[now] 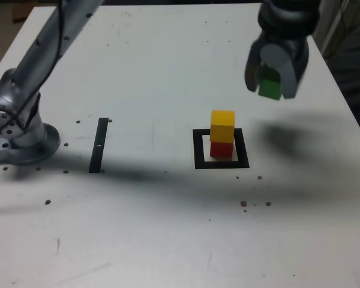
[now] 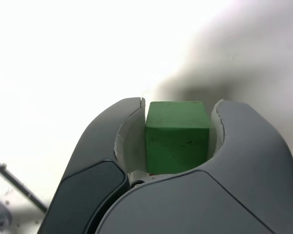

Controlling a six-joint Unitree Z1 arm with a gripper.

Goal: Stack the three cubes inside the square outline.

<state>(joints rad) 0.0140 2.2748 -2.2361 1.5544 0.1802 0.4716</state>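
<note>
A yellow cube [image 1: 222, 125] rests on a red cube [image 1: 221, 149] inside the black square outline [image 1: 198, 150] on the white table. The green cube [image 1: 270, 87] hangs in the air up and to the exterior view's right of that stack, clear of the table. My gripper [image 1: 271, 90] is shut on it. In the wrist view the green cube [image 2: 177, 136] sits squeezed between both grey fingers [image 2: 115, 146], with my gripper [image 2: 178, 109] pointing over bare white table; the stack and outline are out of that view.
The arm's grey base [image 1: 21, 141] stands at the exterior view's left. A narrow black strip [image 1: 99, 144] lies between the base and the outline. Small dark specks dot the white table [image 1: 168, 228]. The table's right edge runs close behind the gripper.
</note>
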